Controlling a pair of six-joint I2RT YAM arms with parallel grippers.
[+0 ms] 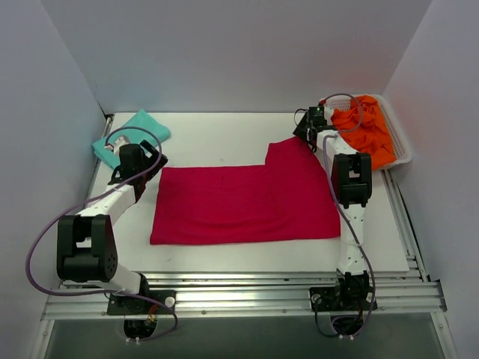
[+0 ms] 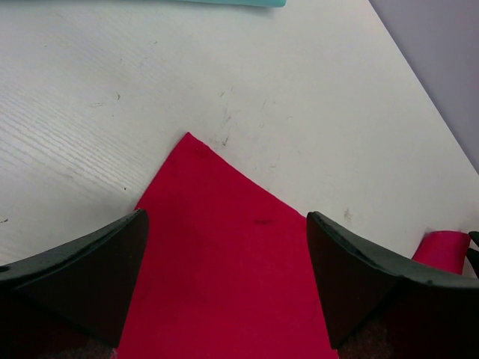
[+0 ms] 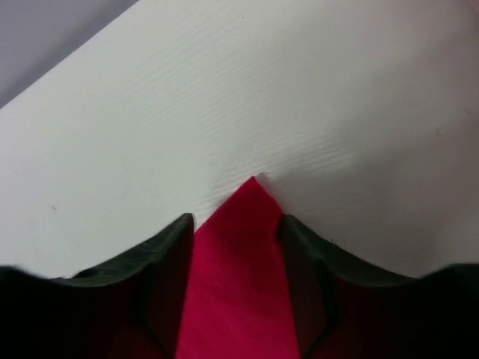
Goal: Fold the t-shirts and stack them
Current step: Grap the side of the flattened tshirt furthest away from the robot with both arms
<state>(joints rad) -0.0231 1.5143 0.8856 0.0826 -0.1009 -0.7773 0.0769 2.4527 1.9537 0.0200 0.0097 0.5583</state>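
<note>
Crimson t-shirt [image 1: 243, 203] (flat) corners lie between both end effectors.

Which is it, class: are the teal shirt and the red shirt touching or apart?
Apart. The top view shows bare table between the teal shirt and the red shirt.

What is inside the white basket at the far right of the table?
The white basket holds crumpled orange shirts heaped together. How many there are, and whether anything lies under them, cannot be seen.
</note>
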